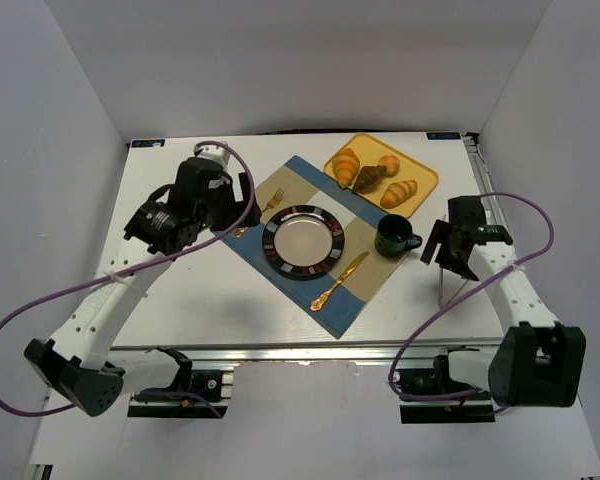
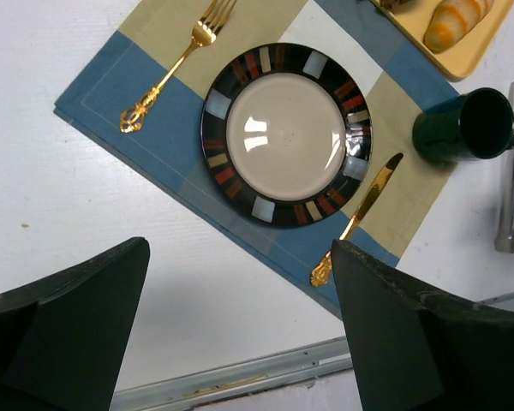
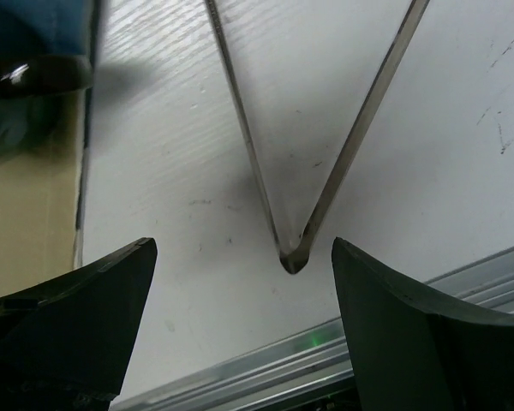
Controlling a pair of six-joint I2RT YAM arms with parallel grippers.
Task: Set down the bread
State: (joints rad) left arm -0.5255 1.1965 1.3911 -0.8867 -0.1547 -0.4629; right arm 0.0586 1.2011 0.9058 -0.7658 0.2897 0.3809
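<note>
The bread lies on a yellow tray (image 1: 422, 178) at the back right: two striped golden croissants (image 1: 346, 165) (image 1: 401, 191), a dark brown pastry (image 1: 368, 178) and a small tan bun (image 1: 389, 165). One croissant (image 2: 452, 19) shows at the top of the left wrist view. A plate with a dark patterned rim (image 1: 304, 241) (image 2: 284, 134) sits empty on a blue and tan placemat (image 1: 342, 306). My left gripper (image 1: 242, 200) (image 2: 240, 342) is open and empty, held above the table left of the plate. My right gripper (image 1: 440, 250) (image 3: 240, 334) is open and empty, low over metal tongs (image 1: 443, 288) (image 3: 293, 253).
A gold fork (image 1: 270, 200) (image 2: 167, 79) lies left of the plate and a gold knife (image 1: 340, 280) (image 2: 357, 218) right of it. A dark green mug (image 1: 393, 236) (image 2: 467, 126) stands between plate and right gripper. The table's metal front rail (image 3: 325, 360) is close by.
</note>
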